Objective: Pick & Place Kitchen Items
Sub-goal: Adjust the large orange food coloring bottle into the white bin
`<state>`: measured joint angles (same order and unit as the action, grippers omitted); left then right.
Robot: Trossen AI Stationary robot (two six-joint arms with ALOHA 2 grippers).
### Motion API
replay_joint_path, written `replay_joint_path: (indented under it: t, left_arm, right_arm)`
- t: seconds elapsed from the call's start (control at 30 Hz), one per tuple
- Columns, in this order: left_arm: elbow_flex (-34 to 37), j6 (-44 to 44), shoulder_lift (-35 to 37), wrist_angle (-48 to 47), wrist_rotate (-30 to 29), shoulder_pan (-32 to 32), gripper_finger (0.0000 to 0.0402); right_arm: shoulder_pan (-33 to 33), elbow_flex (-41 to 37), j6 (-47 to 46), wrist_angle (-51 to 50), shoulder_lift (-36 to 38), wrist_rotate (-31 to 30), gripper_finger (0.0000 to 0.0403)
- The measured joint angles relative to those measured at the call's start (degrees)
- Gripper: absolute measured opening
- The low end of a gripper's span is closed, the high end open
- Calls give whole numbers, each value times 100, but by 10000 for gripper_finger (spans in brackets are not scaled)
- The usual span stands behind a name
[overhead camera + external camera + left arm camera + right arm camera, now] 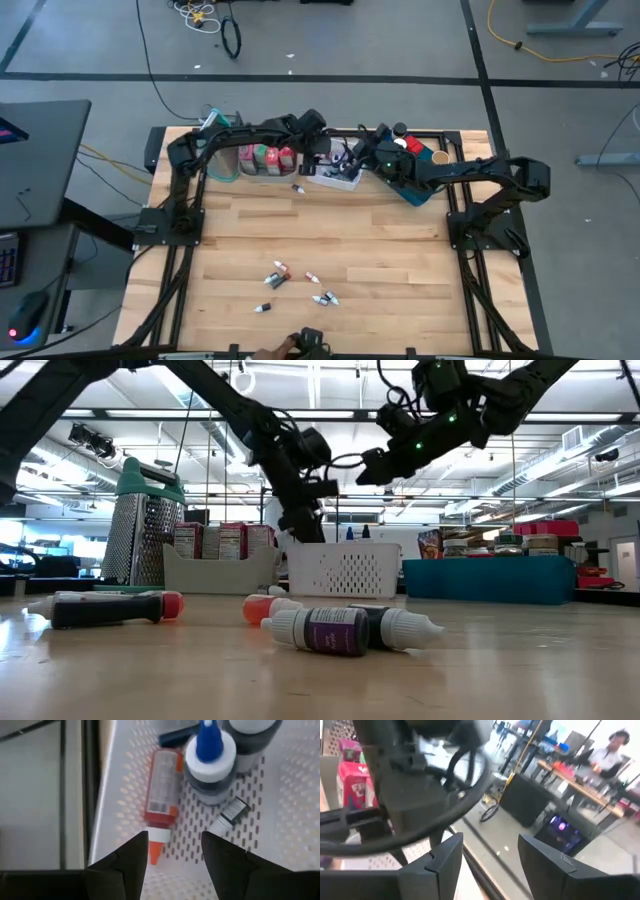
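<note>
My left gripper (324, 162) (175, 855) stands open, pointing down into the white mesh basket (342, 180) (280, 820) at the table's far side. On the basket's floor lie a red tube (161, 790) with an orange tip, blue-tipped bottles (210, 755) and a small tube (229, 816). The orange tip lies just ahead of the gap between the fingers, and the fingers do not touch it. My right gripper (364, 150) (490, 855) hovers open and close to level above the right part of the basket, holding nothing. Several small bottles (290, 285) (330, 628) lie on their sides on the near half of the table.
A grey bin (262, 158) with red, pink and green cartons stands left of the basket, a metal grater (145, 525) beside it. A blue tray (420, 188) (490, 578) with jars and cans stands to the right. A person (615, 745) sits in the room beyond the table.
</note>
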<state>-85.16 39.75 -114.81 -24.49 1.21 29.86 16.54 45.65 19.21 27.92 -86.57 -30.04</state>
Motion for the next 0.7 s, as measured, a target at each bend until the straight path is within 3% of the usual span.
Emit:
replay_joint_path:
  t: [0.27, 0.7]
  left_arm:
    - [10, 206, -246, -183, -7, -7, 194]
    - [6, 398, -174, -886, -16, -636, 194]
  right_arm:
    - [78, 2, -524, -877, 322, 257, 201]
    - [78, 0, -977, -1612, 320, 306, 201]
